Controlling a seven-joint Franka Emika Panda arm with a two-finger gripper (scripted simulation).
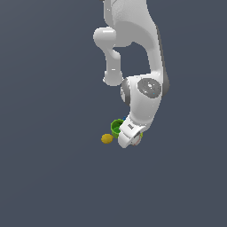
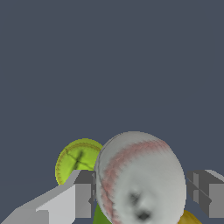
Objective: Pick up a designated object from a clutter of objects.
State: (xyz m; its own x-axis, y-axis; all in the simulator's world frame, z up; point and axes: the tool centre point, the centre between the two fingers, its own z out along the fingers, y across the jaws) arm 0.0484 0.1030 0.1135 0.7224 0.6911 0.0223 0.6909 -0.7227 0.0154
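Baseball (image 2: 140, 179) sits between the open gripper (image 2: 146, 197) fingers (tennis ball (image 2: 78, 159) at its ten o'clock); close squarely, centred.

tennis ball (image 2: 78, 159) crowds baseball (image 2: 140, 179); beyond open

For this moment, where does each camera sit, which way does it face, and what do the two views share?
Exterior view: off the arm, looking down on the white arm, green cup and lemon-like object.
Wrist view: on the wrist, looking along the gripper; both fingers flank the baseball, tennis ball beyond.
Shared: the lemon-like object; the baseball is mostly hidden outside.
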